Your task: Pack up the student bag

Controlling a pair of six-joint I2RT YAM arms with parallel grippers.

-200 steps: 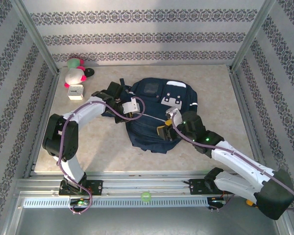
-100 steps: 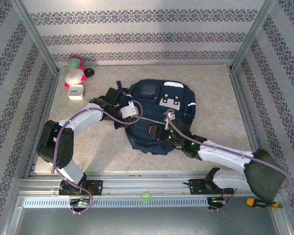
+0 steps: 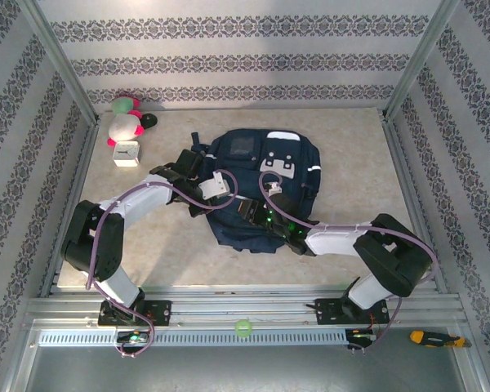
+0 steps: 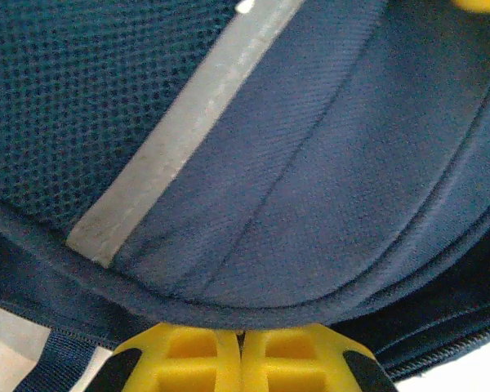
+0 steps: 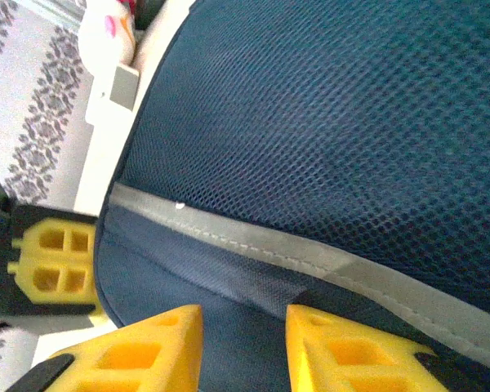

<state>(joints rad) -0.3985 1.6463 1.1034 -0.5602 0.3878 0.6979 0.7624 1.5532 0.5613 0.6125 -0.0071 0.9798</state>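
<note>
Student bag [image 3: 229, 233] lies mid-table, a little far of centre, between both arms. Left gripper [image 4: 241, 359] at the bag's left edge, jaws closed, just beside the piped rim. Right gripper [image 5: 243, 322] at the bag's near side, jaws partly apart, navy fabric in the gap, just beside the grey stripe [image 5: 310, 257]. Pink-white plush [image 3: 124, 124] far left, well apart

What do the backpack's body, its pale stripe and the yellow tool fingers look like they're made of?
Student bag: navy woven fabric, matte; part is open mesh, by its dotted holes. Stripe: smooth grey tape, stitched along one edge, possibly reflective. Right tool's fingers: yellow moulded plastic, likely, from their hollow cells.
</note>
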